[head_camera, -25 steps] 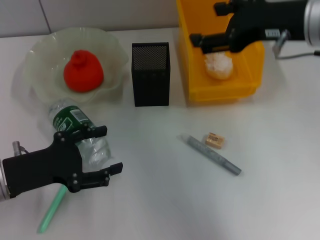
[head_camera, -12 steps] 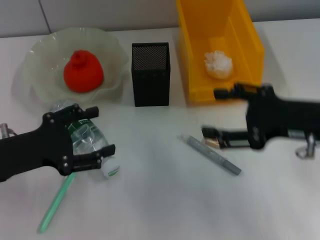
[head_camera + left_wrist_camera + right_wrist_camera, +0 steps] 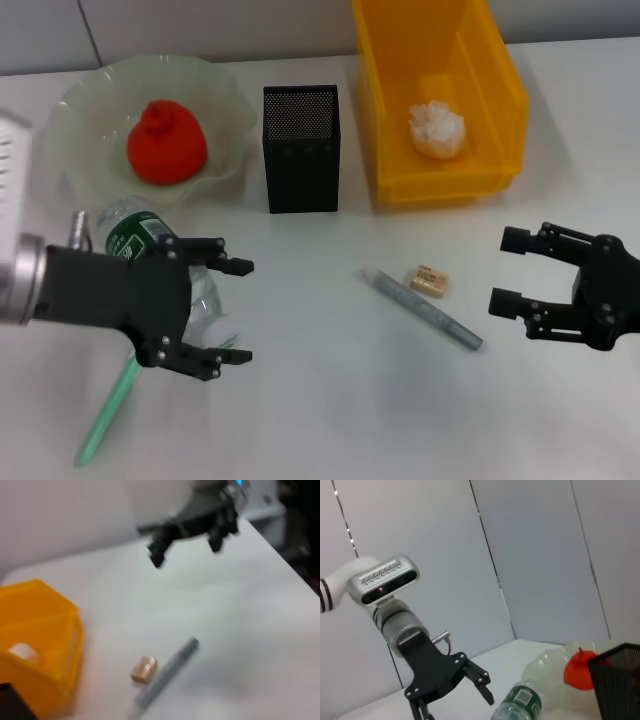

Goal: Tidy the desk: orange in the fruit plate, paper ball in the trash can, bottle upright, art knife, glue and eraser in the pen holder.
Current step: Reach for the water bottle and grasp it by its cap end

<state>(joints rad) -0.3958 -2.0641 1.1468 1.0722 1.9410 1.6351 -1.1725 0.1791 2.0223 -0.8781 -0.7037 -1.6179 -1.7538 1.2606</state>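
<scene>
The orange (image 3: 166, 142) sits in the fruit plate (image 3: 70, 105). The paper ball (image 3: 437, 128) lies in the yellow trash can (image 3: 400, 120). The bottle (image 3: 140, 240) lies on its side. My left gripper (image 3: 243, 311) is open, its fingers either side of the bottle's cap end. The tan eraser (image 3: 429, 281) lies beside a slim grey pen-shaped item (image 3: 420, 310). My right gripper (image 3: 504, 271) is open just right of them. The black pen holder (image 3: 300, 148) stands between plate and can. The left wrist view shows the eraser (image 3: 144, 669) and the right gripper (image 3: 185, 552).
A pale green stick (image 3: 105, 415) lies near the table's front edge, partly under my left gripper. I cannot tell which slim item is the art knife and which the glue. The pen holder (image 3: 617, 680) and bottle (image 3: 517, 705) show in the right wrist view.
My right gripper left the trash can, came down past the eraser, and now sits open to its right. My left gripper turned over the lying bottle, fingers spread wider.
</scene>
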